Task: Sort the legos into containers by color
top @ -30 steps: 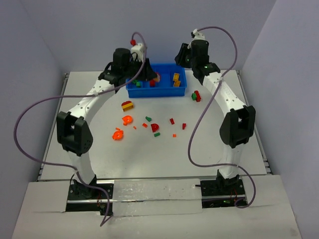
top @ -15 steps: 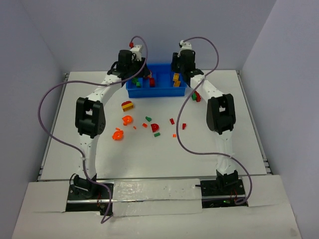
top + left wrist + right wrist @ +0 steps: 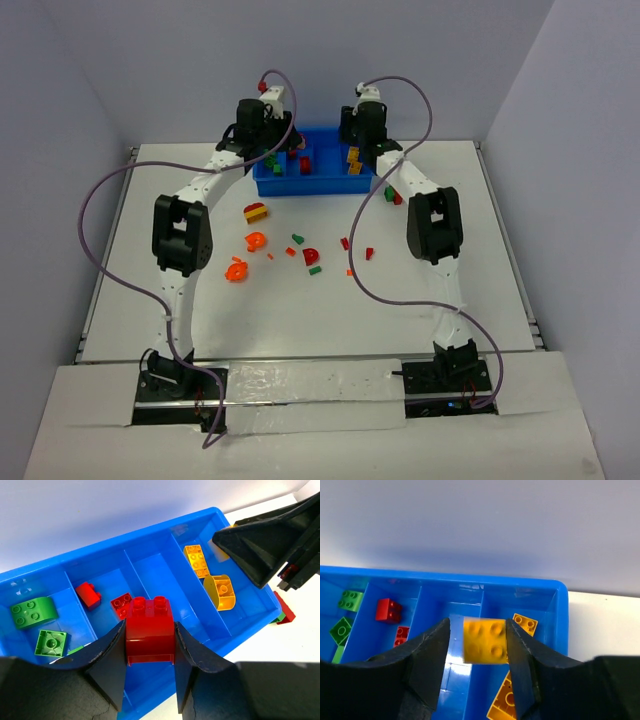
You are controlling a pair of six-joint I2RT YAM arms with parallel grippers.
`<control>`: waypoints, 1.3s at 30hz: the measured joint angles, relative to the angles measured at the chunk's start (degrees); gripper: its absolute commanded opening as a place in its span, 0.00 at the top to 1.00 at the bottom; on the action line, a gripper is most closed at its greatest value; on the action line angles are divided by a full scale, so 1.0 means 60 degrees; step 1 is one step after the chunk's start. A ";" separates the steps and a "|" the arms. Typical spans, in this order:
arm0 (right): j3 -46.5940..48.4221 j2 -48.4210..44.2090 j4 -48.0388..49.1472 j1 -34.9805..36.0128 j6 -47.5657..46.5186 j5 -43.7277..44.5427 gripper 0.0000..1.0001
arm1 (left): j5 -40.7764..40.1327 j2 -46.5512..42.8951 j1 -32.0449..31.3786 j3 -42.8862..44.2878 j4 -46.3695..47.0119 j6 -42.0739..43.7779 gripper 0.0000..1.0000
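Note:
The blue tray point(image 3: 313, 184) of containers stands at the table's far side. My left gripper point(image 3: 149, 628) hangs over its middle, shut on a red lego point(image 3: 150, 625). My right gripper point(image 3: 477, 630) is open above the tray's right end. A blurred yellow lego point(image 3: 486, 641) lies against its right finger, with a gap to the left finger. In the tray point(image 3: 125, 535), green legos point(image 3: 32, 612) fill the leftmost compartment, red ones point(image 3: 88, 595) the second, and yellow ones point(image 3: 220, 591) the rightmost.
Loose legos lie on the white table in front of the tray: a yellow-and-red arch point(image 3: 255, 212), orange curved pieces point(image 3: 256, 240), a red arch point(image 3: 311, 256), and small green point(image 3: 315, 270) and red point(image 3: 345, 243) bits. A red-and-green cluster point(image 3: 392, 194) sits by the tray's right end.
My right arm has come down over the tray's right end, and its jaws have parted from the yellow lego. The left gripper holds the red lego as before.

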 measured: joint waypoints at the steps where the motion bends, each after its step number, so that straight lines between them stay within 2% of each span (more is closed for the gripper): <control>1: 0.0045 0.0040 0.0008 -0.0003 -0.0009 0.0009 0.31 | -0.0001 0.0000 0.0005 0.0000 0.0015 0.0000 0.96; 2: 0.0079 0.0084 0.0018 -0.0005 -0.0023 0.0027 0.27 | -0.0001 0.0000 0.0015 0.0000 0.0020 0.0001 0.96; 9: 0.0135 0.0349 0.0045 -0.0005 -0.0064 0.0149 0.22 | -0.0001 0.0001 0.0098 0.0000 0.0075 0.0009 0.96; 16: -0.0152 0.0136 0.0152 -0.0012 0.0042 0.0063 0.06 | -0.0001 0.0234 0.0129 0.0231 0.0124 0.0046 0.93; 20: -0.1132 -0.0788 0.0085 -0.0019 0.0093 -0.0059 0.00 | -0.0073 0.0637 0.0105 0.0576 0.0348 0.0131 0.89; 25: -0.2123 -0.2516 0.0053 -0.0097 0.0075 -0.0250 0.00 | -0.0277 0.1071 -0.0005 0.0666 0.0820 0.0328 0.83; 29: -0.2601 -0.3746 0.0030 -0.0341 0.0035 -0.0336 0.00 | -0.0482 0.1481 -0.0164 0.0770 0.1196 0.0499 0.72; 31: -0.2814 -0.4156 -0.0148 -0.0560 0.0018 -0.0389 0.00 | -0.0565 0.1676 -0.0225 0.0841 0.1332 0.0537 0.57; 33: -0.3036 -0.4380 -0.0297 -0.0830 -0.0033 -0.0488 0.00 | -0.0661 0.1884 -0.0272 0.0963 0.1407 0.0590 0.49; 36: -0.3567 -0.4524 -0.0794 -0.1242 -0.0256 -0.0549 0.00 | -0.0836 0.2125 -0.0284 0.1194 0.1479 0.0699 0.30; 39: -0.4211 -0.4546 -0.1491 -0.1621 -0.0665 -0.0560 0.03 | -0.1002 0.2160 -0.0276 0.1334 0.1519 0.0837 0.23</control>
